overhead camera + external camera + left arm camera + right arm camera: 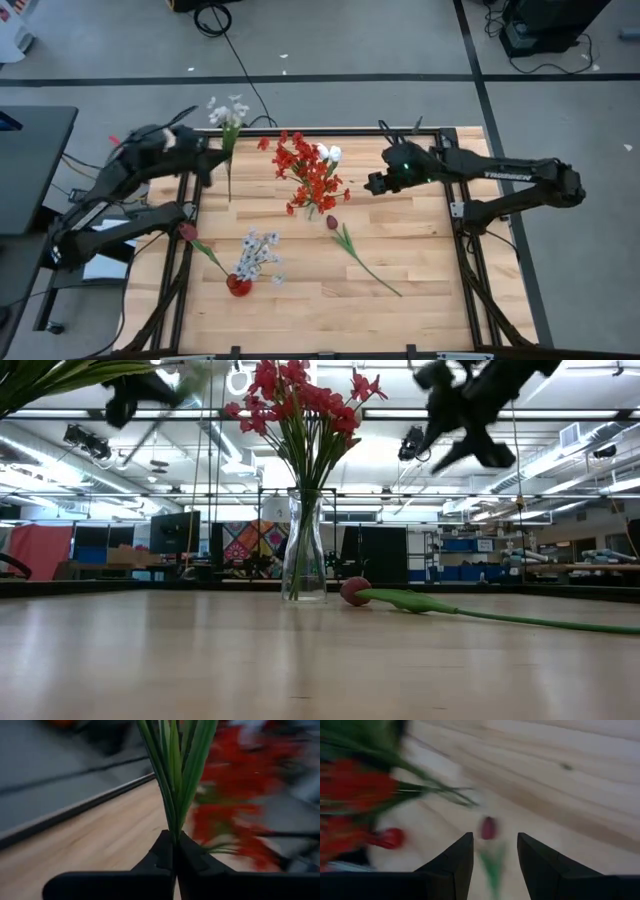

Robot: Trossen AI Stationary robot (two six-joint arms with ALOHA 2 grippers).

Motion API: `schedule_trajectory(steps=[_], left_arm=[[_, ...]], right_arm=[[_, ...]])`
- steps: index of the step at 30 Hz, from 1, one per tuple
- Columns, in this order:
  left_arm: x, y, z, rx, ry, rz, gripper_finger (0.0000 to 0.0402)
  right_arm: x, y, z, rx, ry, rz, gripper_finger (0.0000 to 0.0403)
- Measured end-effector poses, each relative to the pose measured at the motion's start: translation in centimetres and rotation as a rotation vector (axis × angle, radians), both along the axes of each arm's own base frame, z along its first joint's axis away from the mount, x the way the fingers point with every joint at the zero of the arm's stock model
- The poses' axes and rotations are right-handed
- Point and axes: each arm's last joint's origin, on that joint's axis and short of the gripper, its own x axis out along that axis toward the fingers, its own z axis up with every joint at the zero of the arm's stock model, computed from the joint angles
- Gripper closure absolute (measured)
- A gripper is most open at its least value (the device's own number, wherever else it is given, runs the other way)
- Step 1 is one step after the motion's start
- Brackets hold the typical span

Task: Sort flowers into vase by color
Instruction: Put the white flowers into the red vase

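Observation:
My left gripper [207, 162] [175, 842] is at the table's far left, shut on a white-blossomed flower [228, 112] with long green leaves [176, 765]. A clear glass vase [303, 550] mid-table holds bright red flowers [308, 170] and white tulips [330, 153]. A dark red tulip [332, 222] [489, 827] lies flat on the wood, its stem [370, 270] running toward the near right. My right gripper [375, 185] [495, 845] hangs open above the table, right of the red flowers, with the tulip's bud ahead of its fingers. A small red-bottomed vase [238, 285] at the near left holds pale sprays [258, 255] and a dark red bud [187, 232]. My left gripper pinches the white flower's green stem and leaf bases [173, 834] between its two shut fingers. The fingers come from the table's left side, roughly level, and lie across the stem. The flower is lifted clear of the table, its leaves fanning out past the fingertips.
Black frame rails [190, 200] run along the table's left and right edges. Bare wood [420, 250] lies right of the lying tulip and along the near edge. Cables [215, 20] trail on the floor beyond the far edge.

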Motion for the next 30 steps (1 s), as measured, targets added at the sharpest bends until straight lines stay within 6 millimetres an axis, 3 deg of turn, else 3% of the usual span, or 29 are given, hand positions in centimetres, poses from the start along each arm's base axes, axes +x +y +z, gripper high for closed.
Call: schedule_trajectory(steps=[7,15,22,30], left_arm=[[-2.1,-3.4,1.5,0.231,-0.187,-0.406,0.0395],[-2.6,-5.0,1.3,0.218,-0.339,-0.698,0.0397],[-1.8,-5.5,1.8,0.225,-0.388,-0.825,0.0397],[0.9,-6.4,1.6,0.25,-0.456,-1.011,0.0397]], right_arm=[[0.3,4.9,2.5,-0.045,-0.23,-0.118,0.0243],[0.4,8.6,3.1,-0.059,-0.342,-0.166,0.0243],[0.0,9.9,3.2,-0.068,-0.372,-0.221,0.0243],[0.0,10.0,3.2,-0.065,-0.378,-0.236,0.0244]])
